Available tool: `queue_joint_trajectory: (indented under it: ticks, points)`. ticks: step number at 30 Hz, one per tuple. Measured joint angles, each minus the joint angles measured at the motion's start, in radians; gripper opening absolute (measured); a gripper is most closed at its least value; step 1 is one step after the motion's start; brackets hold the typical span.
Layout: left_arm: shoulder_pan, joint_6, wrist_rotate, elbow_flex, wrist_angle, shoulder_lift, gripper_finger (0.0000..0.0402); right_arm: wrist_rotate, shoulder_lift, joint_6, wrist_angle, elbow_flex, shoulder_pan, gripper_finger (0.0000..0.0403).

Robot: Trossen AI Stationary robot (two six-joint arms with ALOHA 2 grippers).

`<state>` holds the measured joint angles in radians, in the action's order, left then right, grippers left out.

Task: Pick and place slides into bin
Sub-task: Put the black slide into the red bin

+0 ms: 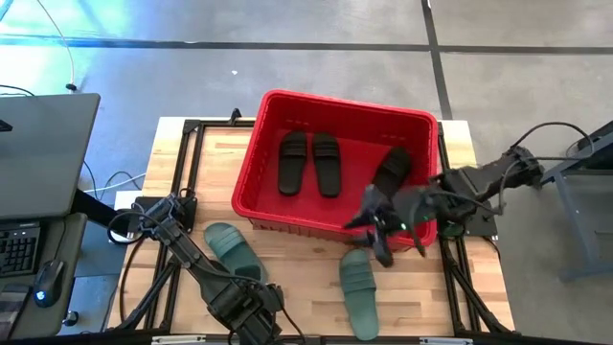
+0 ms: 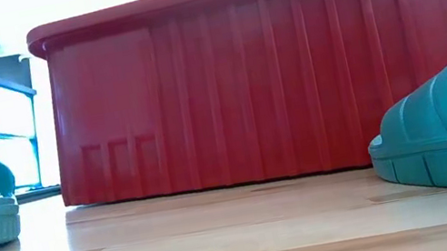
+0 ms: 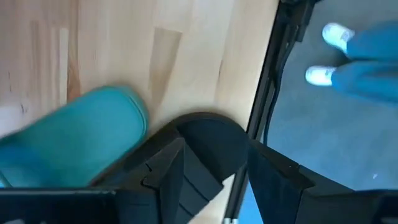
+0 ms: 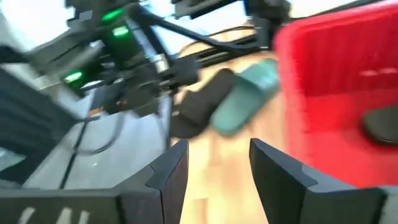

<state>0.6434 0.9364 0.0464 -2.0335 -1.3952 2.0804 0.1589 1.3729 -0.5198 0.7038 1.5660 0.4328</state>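
Note:
The red bin (image 1: 251, 163) stands at the table's far middle and holds three black slides: a pair (image 1: 308, 163) and one more (image 1: 393, 171). One teal slide (image 1: 235, 251) lies flat on the table left of centre. Another teal slide (image 1: 359, 286) lies near the front. My left gripper (image 1: 254, 321) is at the table's near edge, open over a fourth black slide (image 3: 208, 140) beside the left teal slide (image 3: 74, 146). My right gripper (image 1: 380, 228) is open and empty above the bin's near right rim. My left gripper has the black slide's rounded end (image 3: 211, 127) between its two fingers (image 3: 165, 174). The rest of the slide is hidden behind the gripper. The slide rests on the table.
A black metal frame (image 1: 187, 172) runs along the table's edges. A laptop and a keyboard (image 1: 29, 182) are on a stand to the left. A person's feet (image 3: 329, 46) stand on the floor past the table's edge. Bare wood lies between the two teal slides.

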Motion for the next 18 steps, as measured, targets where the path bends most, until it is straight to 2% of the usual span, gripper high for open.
queue_joint_trajectory:
  ticks: [3, 8, 14, 18]
  points:
    - [0.022, 0.074, 0.007, -0.002, -0.002, 0.014, 0.0156, 0.037, 0.009, -0.005, -0.021, -0.008, 0.071, 0.0156]
    - [0.078, 0.173, -0.021, -0.001, -0.066, 0.065, 0.0156, 0.130, 0.055, 0.002, 0.041, -0.012, 0.160, 0.0158]
    - [0.121, 0.171, -0.159, 0.000, -0.108, 0.140, 0.0156, 0.151, 0.121, 0.003, 0.089, -0.014, 0.184, 0.0157]
    - [0.136, 0.179, -0.170, 0.001, -0.096, 0.178, 0.0156, 0.147, 0.155, 0.002, 0.104, -0.013, 0.183, 0.0163]
